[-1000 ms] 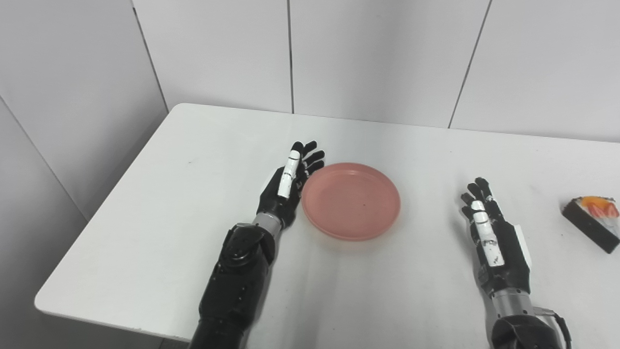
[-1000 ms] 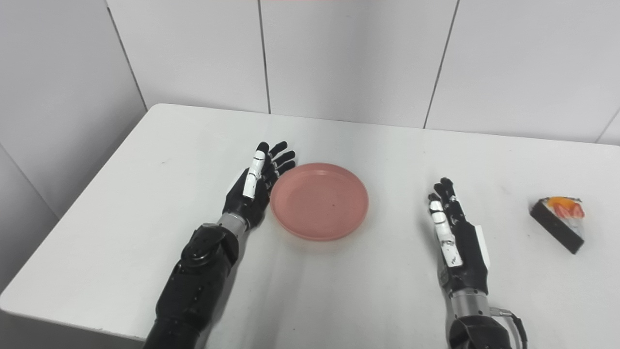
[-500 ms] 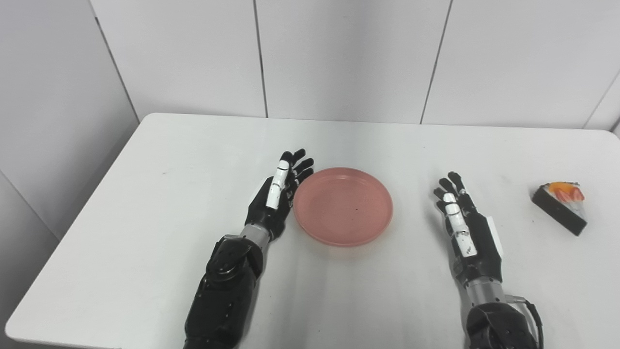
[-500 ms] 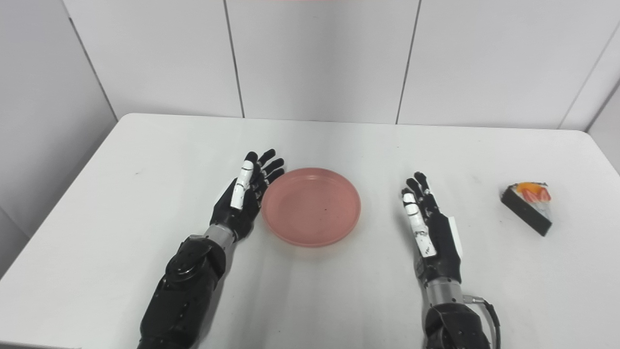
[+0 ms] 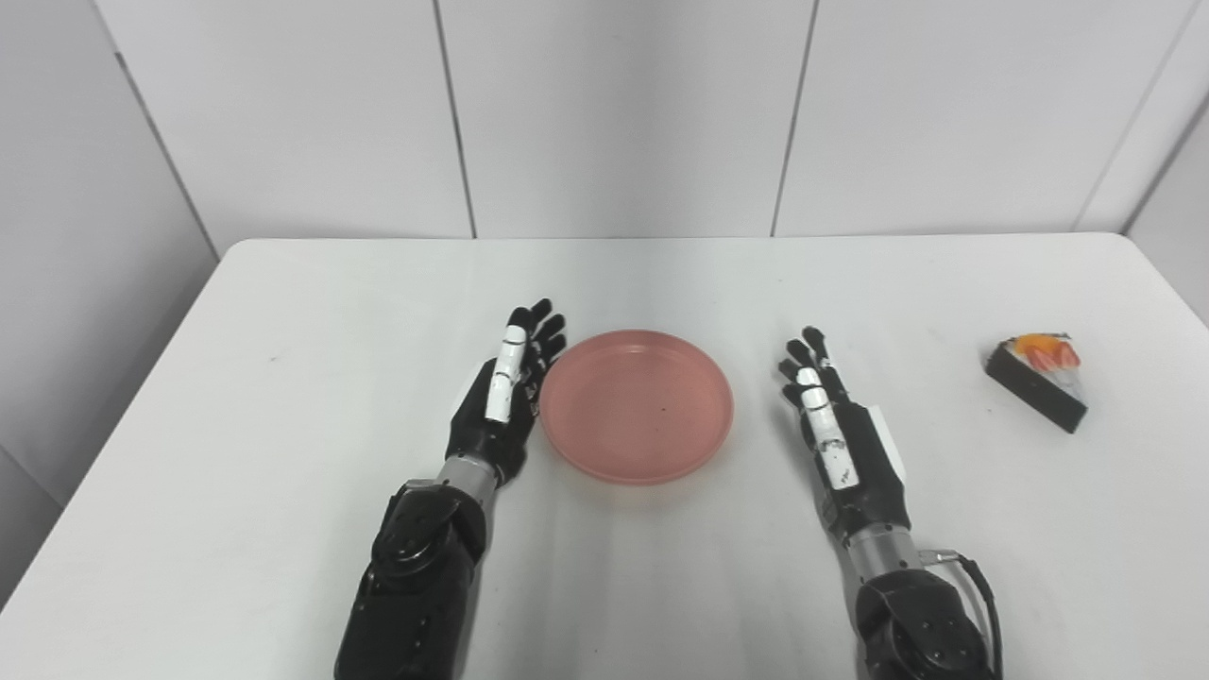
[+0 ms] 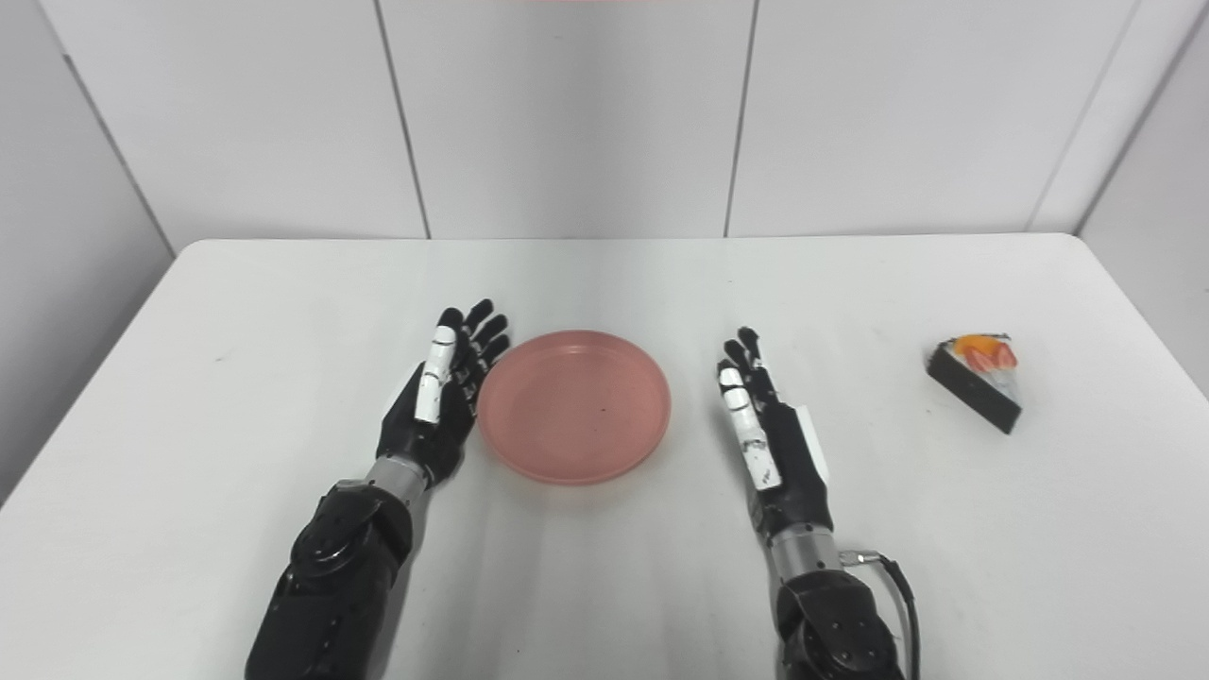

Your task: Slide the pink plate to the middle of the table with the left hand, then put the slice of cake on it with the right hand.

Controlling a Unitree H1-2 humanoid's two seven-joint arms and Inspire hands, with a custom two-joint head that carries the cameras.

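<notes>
A round pink plate (image 5: 638, 404) lies flat and empty near the middle of the white table (image 5: 283, 312). My left hand (image 5: 502, 397) stands on edge right against the plate's left rim, open, fingers stretched forward. To the right of the plate, a short gap away, my right hand (image 5: 836, 430) is also open and holds nothing. A slice of cake (image 5: 1037, 378), dark with orange and red fruit on top, rests far to the right, well beyond the right hand.
Grey wall panels (image 5: 614, 104) close off the table's far edge. The table's right edge (image 5: 1171, 283) runs just past the cake.
The whole picture has shifted left as the camera turned right. The left hand stays at the plate's left rim; the right hand and plate look slightly closer together.
</notes>
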